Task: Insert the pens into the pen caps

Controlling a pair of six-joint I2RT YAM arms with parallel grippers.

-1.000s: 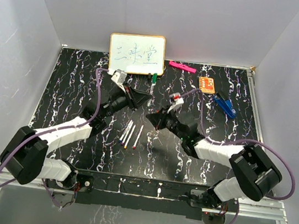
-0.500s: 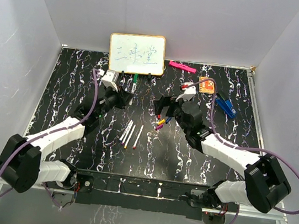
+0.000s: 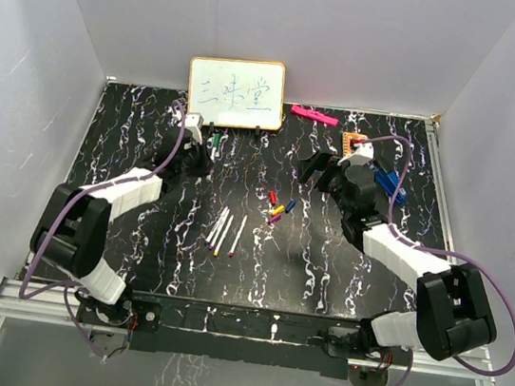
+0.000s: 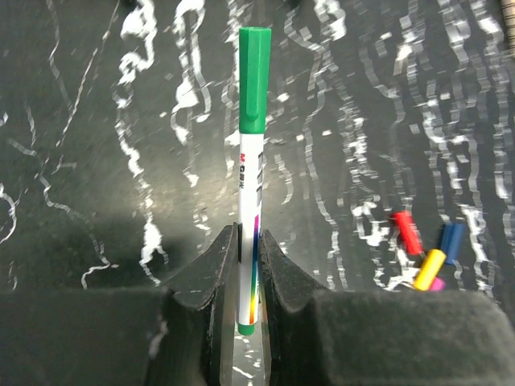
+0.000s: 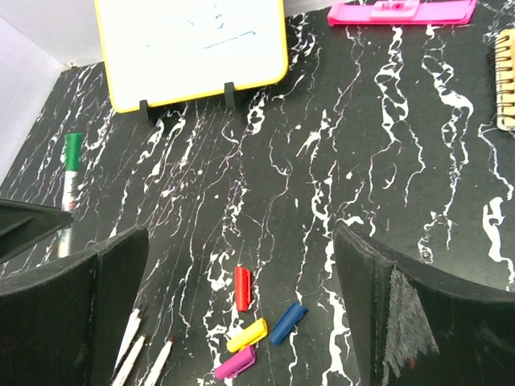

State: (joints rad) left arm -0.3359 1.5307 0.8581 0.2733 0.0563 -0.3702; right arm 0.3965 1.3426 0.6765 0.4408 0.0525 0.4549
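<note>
Caps lay loose in a small group near the centre of the table [image 3: 123, 126]. The red cap [image 5: 242, 288] was the farthest one, the blue cap [image 5: 287, 322] was to the right, the yellow cap [image 5: 247, 334] lay just beside the blue, and the magenta cap [image 5: 235, 363] was the nearest, touching or almost touching the yellow one. Four uncapped pens [image 3: 223, 230] lay side by side just to the near left of this group, apart from it.

The left gripper [image 4: 247, 241] was clamped on the white barrel of a green-capped pen [image 4: 251, 153], close to its rear end, so the cap pointed away from the wrist. In the top view this pen was in the far left part of the table, just in front of the whiteboard [image 3: 236, 92]. Whether it touched the surface, I could not tell.

The right gripper [image 5: 240, 237] had its fingers [image 5: 72, 322] wide apart and held nothing. It hung right of the centre, and its camera saw the four caps between the fingers.

A pink bar [image 3: 314, 115] lay at the far edge, and a blue clip [image 3: 388, 183] was at the far right, partly hidden by the right arm.
</note>
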